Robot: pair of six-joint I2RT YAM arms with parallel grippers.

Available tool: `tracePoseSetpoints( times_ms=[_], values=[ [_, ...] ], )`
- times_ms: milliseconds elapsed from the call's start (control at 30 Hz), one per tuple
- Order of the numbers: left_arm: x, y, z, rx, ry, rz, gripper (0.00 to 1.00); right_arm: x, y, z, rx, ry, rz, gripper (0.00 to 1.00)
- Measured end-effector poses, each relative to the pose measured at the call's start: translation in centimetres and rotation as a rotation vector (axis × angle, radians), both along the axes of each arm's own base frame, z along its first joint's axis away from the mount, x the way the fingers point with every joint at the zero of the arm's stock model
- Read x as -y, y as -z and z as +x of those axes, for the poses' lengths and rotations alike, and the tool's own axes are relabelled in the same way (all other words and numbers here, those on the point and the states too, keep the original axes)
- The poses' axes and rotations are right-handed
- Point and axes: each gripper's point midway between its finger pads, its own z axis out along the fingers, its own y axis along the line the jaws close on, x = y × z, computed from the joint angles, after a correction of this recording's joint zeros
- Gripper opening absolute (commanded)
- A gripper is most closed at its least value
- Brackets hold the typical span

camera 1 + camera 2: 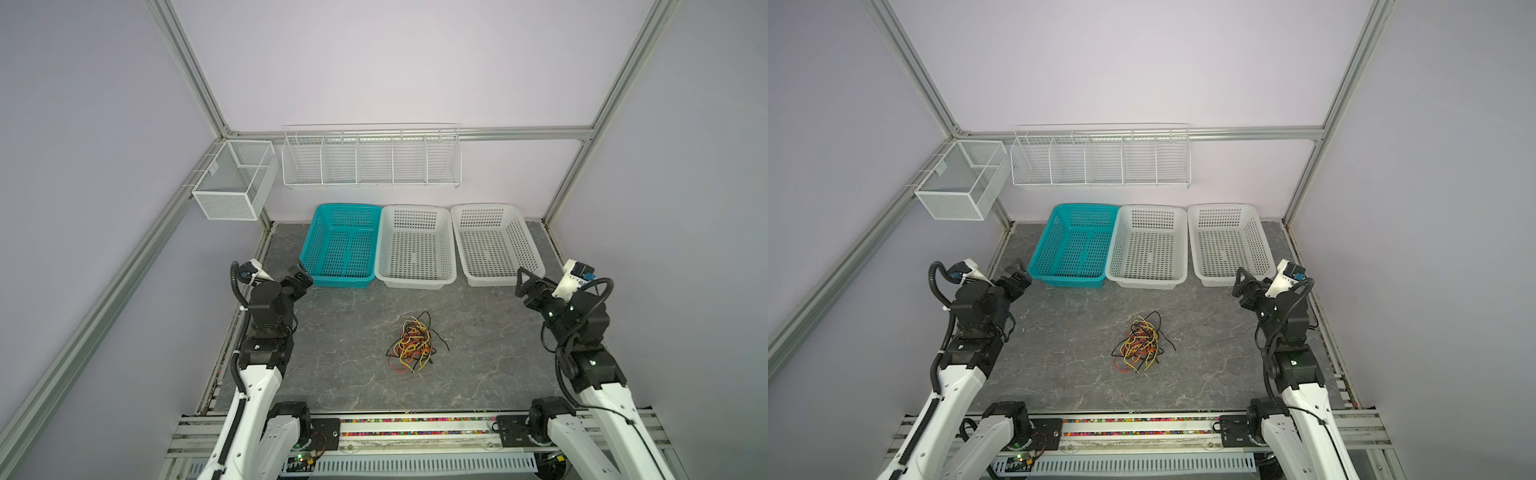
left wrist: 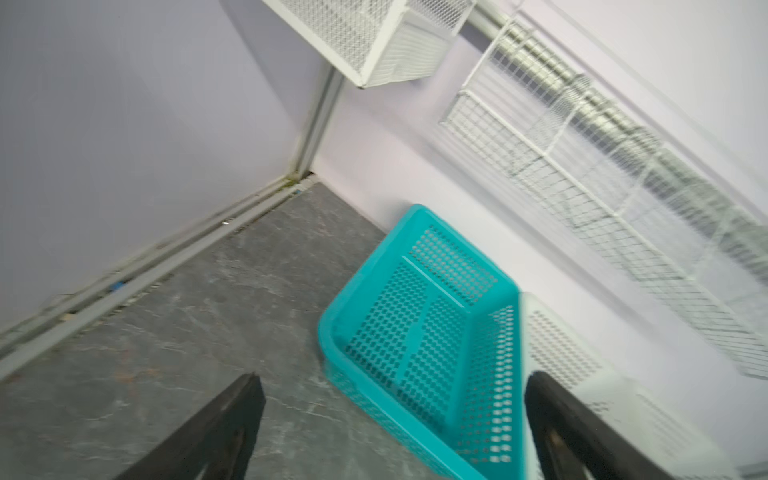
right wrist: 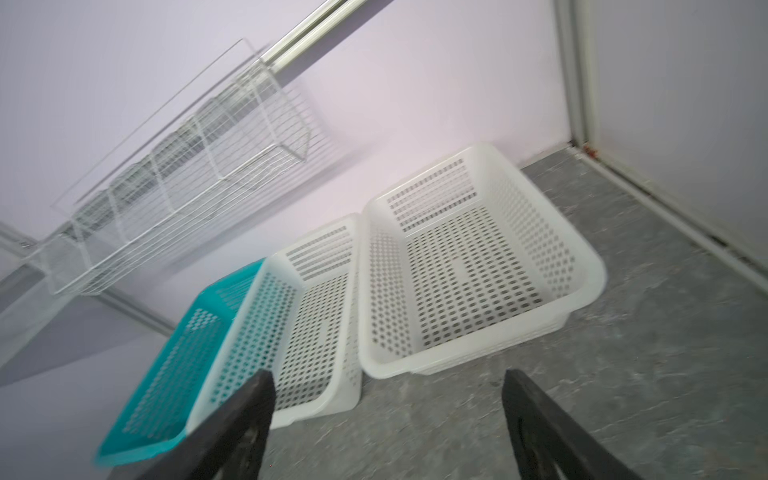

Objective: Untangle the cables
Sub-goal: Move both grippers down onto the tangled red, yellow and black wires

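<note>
1. Task item: the cables [image 1: 413, 343] are one tangled clump of thin black, red and yellow wires on the grey marbled tabletop [image 1: 340, 386], about mid-table, between the two arms. Both top views show the cables [image 1: 1139, 343].
2. Colours are interlaced in the core. Black loops and loose red and yellow ends stick out at the sides and the near edge.
3. The left gripper [image 1: 300, 279] has its jaws spread wide and grips nothing. It sits at the table's left side, near the front-left corner of the teal basket [image 1: 318, 243], well apart from the clump.
4. Left wrist view, blurred: the two black fingers [image 2: 224, 428] stand far apart, with bare tabletop and the teal basket between them.
5. The right gripper [image 1: 524, 284] is spread wide as well, gripping nothing. It sits at the table's right side, near the front-right corner of the right white basket [image 1: 530, 245], well apart from the clump.
6. Right wrist view, blurred: its fingers [image 3: 536, 419] stand far apart. Ahead lie the right white basket, then the middle white basket [image 1: 415, 208], then the teal one.
7. The three baskets stand in a close row along the back wall, teal on the left. Cannot tell whether the rims touch.
8. Above them on the wall hangs a white wire rack [image 1: 370, 160] with dividers. A white mesh box [image 1: 232, 183] hangs on the left frame rail.
</note>
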Motion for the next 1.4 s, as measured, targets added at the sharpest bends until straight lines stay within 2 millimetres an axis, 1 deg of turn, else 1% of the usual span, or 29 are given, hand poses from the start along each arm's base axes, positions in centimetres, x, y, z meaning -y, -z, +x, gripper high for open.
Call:
tracePoseSetpoints(
  times_ms=[33, 100, 200, 267, 367, 467, 533, 567, 633, 667, 767, 833, 967, 1067, 1167, 1233, 1333, 1400],
  values=[
    [0.8, -0.1, -0.4, 0.009, 0.04, -0.04, 0.99, -1.4, 0.6, -0.3, -0.033, -0.062, 0.015, 0.88],
    [2.1, 0.4, -0.9, -0.007, 0.103, -0.107, 0.99, -4.2, 2.3, -0.7, -0.132, -0.189, 0.016, 0.88],
    [4.1, 2.4, -1.7, -0.087, 0.184, -0.184, 1.0, -9.5, 4.3, -2.1, -0.271, -0.409, -0.025, 0.93],
    [5.9, 4.1, -2.7, -0.157, 0.244, -0.217, 0.99, -13.1, 5.9, -4.1, -0.333, -0.559, -0.076, 0.96],
    [8.3, 5.8, -4.7, -0.225, 0.324, -0.236, 0.99, -17.6, 8.1, -8.0, -0.401, -0.768, -0.158, 1.0],
    [9.7, 6.8, -6.6, -0.264, 0.372, -0.25, 1.0, -20.1, 10.3, -10.5, -0.448, -0.885, -0.242, 0.93],
    [10.1, 7.7, -7.5, -0.287, 0.39, -0.264, 0.99, -21.1, 12.0, -11.2, -0.486, -0.924, -0.297, 0.85],
    [10.4, 8.3, -8.0, -0.303, 0.398, -0.269, 0.99, -21.5, 13.0, -11.3, -0.508, -0.934, -0.322, 0.84],
    [10.7, 9.6, -8.8, -0.347, 0.406, -0.272, 0.99, -21.8, 14.8, -11.2, -0.548, -0.934, -0.37, 0.77],
    [10.8, 10.3, -9.2, -0.37, 0.409, -0.269, 0.98, -21.9, 15.8, -11.0, -0.568, -0.93, -0.393, 0.77],
    [11.3, 11.9, -10.1, -0.428, 0.425, -0.258, 0.97, -21.9, 17.8, -10.2, -0.601, -0.898, -0.447, 0.76],
    [11.8, 12.6, -10.5, -0.457, 0.441, -0.25, 0.97, -22.0, 18.5, -9.7, -0.608, -0.884, -0.47, 0.73],
    [12.8, 13.9, -11.2, -0.502, 0.469, -0.231, 0.97, -23.2, 19.7, -8.3, -0.61, -0.878, -0.491, 0.62],
    [13.7, 15.6, -11.8, -0.547, 0.488, -0.216, 0.97, -24.4, 20.8, -7.6, -0.614, -0.889, -0.492, 0.49],
    [14.5, 16.6, -12.3, -0.578, 0.508, -0.204, 0.97, -25.0, 21.9, -7.4, -0.618, -0.904, -0.49, 0.35],
    [15.2, 16.9, -12.4, -0.579, 0.527, -0.206, 0.97, -25.5, 21.9, -7.2, -0.604, -0.914, -0.475, 0.24],
    [16.1, 17.4, -12.7, -0.571, 0.556, -0.227, 0.97, -26.7, 21.3, -7.3, -0.559, -0.947, -0.445, 0.14],
    [16.7, 17.9, -12.8, -0.566, 0.571, -0.246, 0.97, -27.6, 20.8, -7.7, -0.526, -0.983, -0.435, 0.09]
  ],
)
